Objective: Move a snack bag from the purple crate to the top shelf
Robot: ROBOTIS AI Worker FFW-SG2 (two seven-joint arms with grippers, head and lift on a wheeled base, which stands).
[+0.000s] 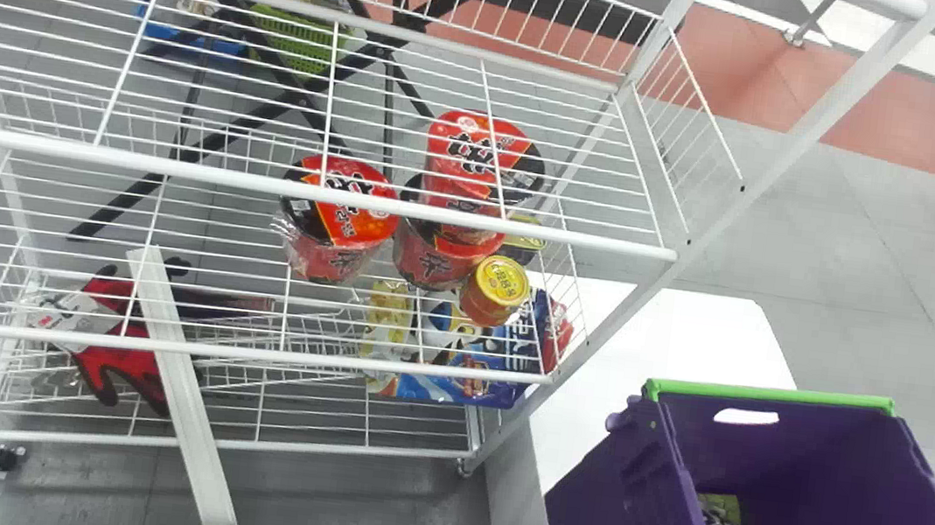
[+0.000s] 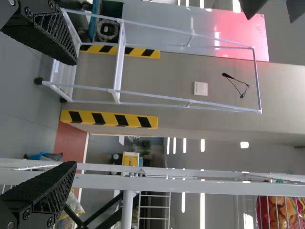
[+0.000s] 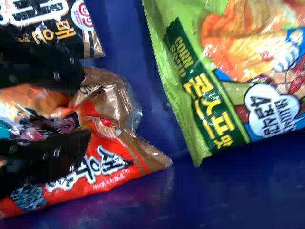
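Snack bag [image 3: 102, 181] | right wrist view: inside purple crate [image 1: 615, 508], held between right gripper [image 3: 86, 109] fingers; crumpled film may slip; bags [image 3: 190, 90]: at least 3 | left wrist view: left gripper [image 2: 75, 113] outside crate, fingers wide | head view: crate rim [image 1: 770, 392] may snag lift; crates: 1; red cups [image 1: 340, 217], left of crate: at least 3

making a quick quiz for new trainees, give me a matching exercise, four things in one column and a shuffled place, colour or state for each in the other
Things
1. Red snack bag
2. Small can
3. Left gripper
4. Crate

Place, colour or state
a. beside red tubs
b. fingers apart
c. purple, green strip on its rim
d. between the right gripper's fingers

Pairs: 1-d, 2-a, 3-b, 4-c
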